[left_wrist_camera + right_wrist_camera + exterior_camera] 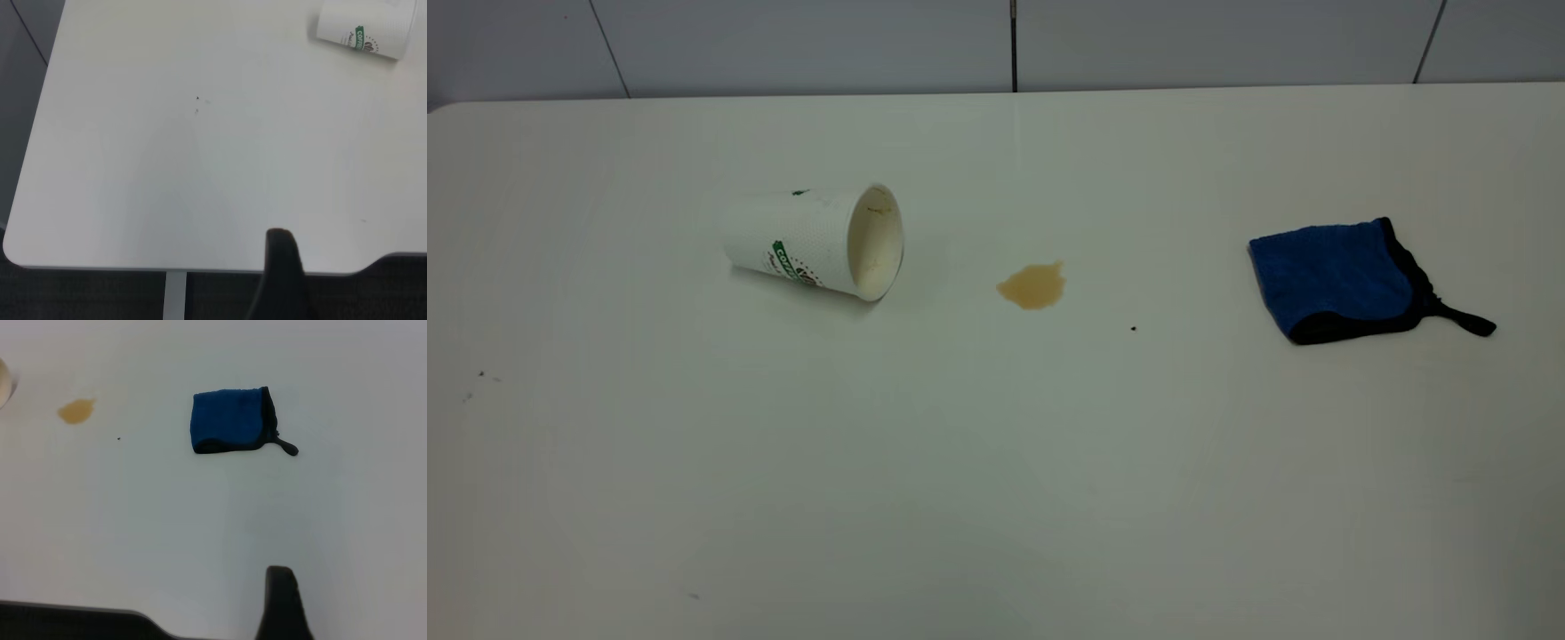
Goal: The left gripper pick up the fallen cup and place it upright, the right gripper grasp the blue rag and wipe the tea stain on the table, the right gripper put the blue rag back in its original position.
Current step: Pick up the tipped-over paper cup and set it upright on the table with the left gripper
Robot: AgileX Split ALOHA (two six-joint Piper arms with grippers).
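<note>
The cup (818, 242) lies on its side on the white table (960, 462), left of centre. Its mouth faces the light-brown tea stain (1032, 286) a short way to its right. Far right, the blue rag (1338, 280) lies flat with its black loop tail pointing right. Neither arm shows in the exterior view. In the left wrist view, a black part of my left gripper (283, 267) hangs over the table's near edge, far from the cup (363, 30). In the right wrist view, my right gripper (281, 593) is well short of the rag (230, 421) and the stain (76, 411). Both hold nothing.
A tiny dark speck (1134, 328) sits between the stain and the rag, and fainter specks (480, 374) lie at the far left. A grey panelled wall (1014, 44) runs behind the far edge. The table's rounded near corner (17, 257) shows in the left wrist view.
</note>
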